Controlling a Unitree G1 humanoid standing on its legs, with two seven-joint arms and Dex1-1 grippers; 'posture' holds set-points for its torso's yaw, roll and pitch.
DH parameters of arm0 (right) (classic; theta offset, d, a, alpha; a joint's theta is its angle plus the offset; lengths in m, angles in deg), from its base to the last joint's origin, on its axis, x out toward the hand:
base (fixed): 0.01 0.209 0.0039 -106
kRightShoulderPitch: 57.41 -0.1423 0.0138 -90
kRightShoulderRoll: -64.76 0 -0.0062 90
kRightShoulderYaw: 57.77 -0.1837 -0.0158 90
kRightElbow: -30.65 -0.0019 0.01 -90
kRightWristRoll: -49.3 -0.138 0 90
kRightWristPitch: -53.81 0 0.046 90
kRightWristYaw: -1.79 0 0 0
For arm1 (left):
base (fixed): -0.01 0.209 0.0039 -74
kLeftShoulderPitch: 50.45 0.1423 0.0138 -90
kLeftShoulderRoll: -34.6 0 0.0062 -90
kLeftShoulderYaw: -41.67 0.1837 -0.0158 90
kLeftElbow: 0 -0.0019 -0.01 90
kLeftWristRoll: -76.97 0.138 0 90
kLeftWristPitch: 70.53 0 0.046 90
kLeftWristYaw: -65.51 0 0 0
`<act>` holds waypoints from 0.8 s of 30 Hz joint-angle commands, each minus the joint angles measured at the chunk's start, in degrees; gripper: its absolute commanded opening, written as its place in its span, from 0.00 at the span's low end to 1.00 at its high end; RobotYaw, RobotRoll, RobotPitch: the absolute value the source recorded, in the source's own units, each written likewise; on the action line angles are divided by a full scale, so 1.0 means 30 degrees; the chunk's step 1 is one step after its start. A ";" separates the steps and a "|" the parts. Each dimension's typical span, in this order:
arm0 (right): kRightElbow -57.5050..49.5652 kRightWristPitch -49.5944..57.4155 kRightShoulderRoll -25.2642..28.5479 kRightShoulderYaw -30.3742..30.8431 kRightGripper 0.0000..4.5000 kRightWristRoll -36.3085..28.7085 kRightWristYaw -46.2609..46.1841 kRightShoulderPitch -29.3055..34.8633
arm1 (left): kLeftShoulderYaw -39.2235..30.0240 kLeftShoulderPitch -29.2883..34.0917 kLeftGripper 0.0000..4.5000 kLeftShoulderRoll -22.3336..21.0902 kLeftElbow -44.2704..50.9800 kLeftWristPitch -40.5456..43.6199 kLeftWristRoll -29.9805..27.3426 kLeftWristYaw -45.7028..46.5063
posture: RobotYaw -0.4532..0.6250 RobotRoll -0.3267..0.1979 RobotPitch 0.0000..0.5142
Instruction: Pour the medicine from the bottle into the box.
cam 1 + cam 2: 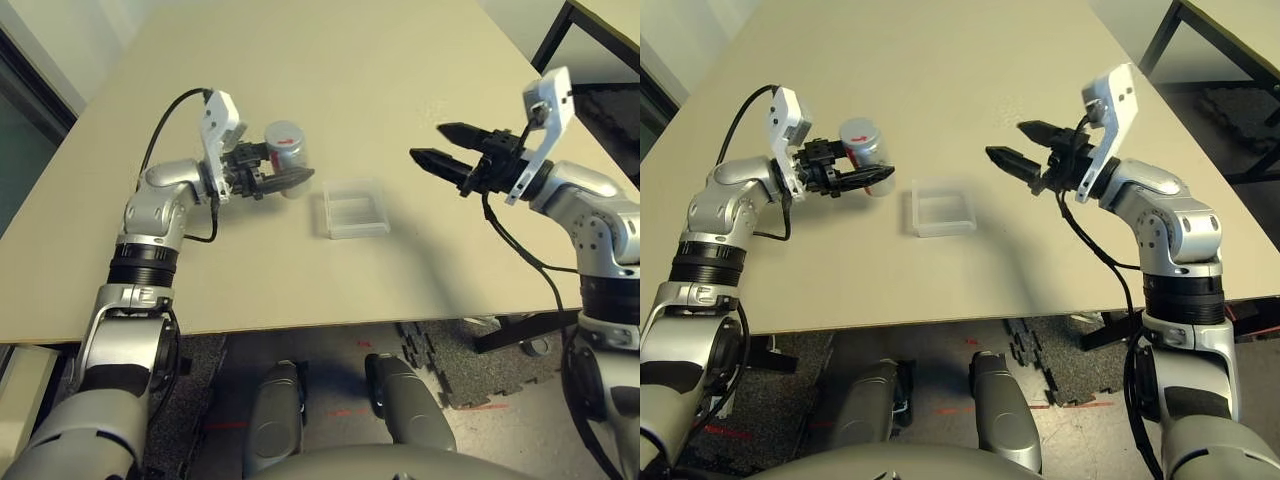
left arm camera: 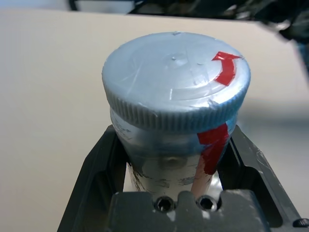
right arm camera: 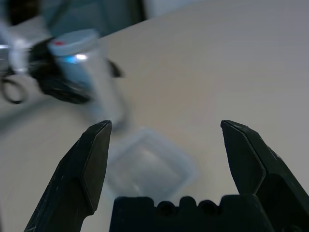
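The bottle (image 1: pixel 285 152) is held upright off the table (image 1: pixel 330 90), to the left of the box (image 1: pixel 354 209), with the left gripper (image 1: pixel 285 180) clamped across its lower body. That low grip leaves the cap (image 2: pixel 176 82) free, which suits a handover of the lid to the other arm: judging by the cap still being on, nothing can be poured yet. The bottle is a small silvery-grey cylinder; its ribbed grey cap carries a red arrow, and a red strip runs down the side below it. The medicine cannot be seen, presumably shut inside.

The box, a shallow clear plastic tray with rounded corners, lies flat near the table's middle, between the two arms, and looks empty. It sits just beside the bottle, so only a short carry and a tilt would bring the mouth over it.

The right gripper (image 1: pixel 437 146) hangs above the table well to the right of the box, jaws spread wide and holding nothing, aimed toward the bottle, probably ready to take the cap.
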 commanded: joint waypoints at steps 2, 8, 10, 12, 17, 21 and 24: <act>-0.1376 0.1257 -0.0487 0.1136 1.00 -0.0813 0.0291 -0.0968 | 0.1037 -0.0602 0.63 0.1054 0.0139 -0.0042 -0.0092 -0.0734 | 0.30 0.62 0.24; -0.1534 0.2166 -0.0820 0.1831 1.00 -0.1143 0.0493 -0.2183 | 0.1964 -0.0929 0.63 0.1814 -0.0528 -0.1064 0.0464 -0.1411 | 0.28 0.62 0.22; -0.1425 0.2329 -0.0652 0.2267 1.00 -0.0789 0.0632 -0.2645 | 0.2123 -0.1128 0.63 0.1971 -0.0965 -0.1451 0.0611 -0.1562 | 0.27 0.62 0.22; -0.1333 0.2731 -0.0708 0.2382 1.00 -0.1186 0.1032 -0.3030 | 0.2253 -0.1364 0.63 0.2151 -0.1460 -0.1783 0.0720 -0.1614 | 0.27 0.62 0.21; -0.1315 0.2377 -0.0873 0.2734 1.00 -0.0780 0.1181 -0.3567 | 0.2307 -0.1697 0.63 0.2399 -0.2272 -0.2335 0.0922 -0.1835 | 0.26 0.62 0.21; -0.0991 0.1910 -0.0943 0.2980 1.00 -0.0361 0.1346 -0.3739 | 0.2269 -0.1790 0.63 0.2547 -0.2508 -0.2490 0.1008 -0.1880 | 0.26 0.62 0.21; -0.0717 0.1265 -0.0885 0.3265 1.00 0.0153 0.1502 -0.3739 | 0.2246 -0.1781 0.63 0.2666 -0.2484 -0.2493 0.1051 -0.1849 | 0.27 0.62 0.21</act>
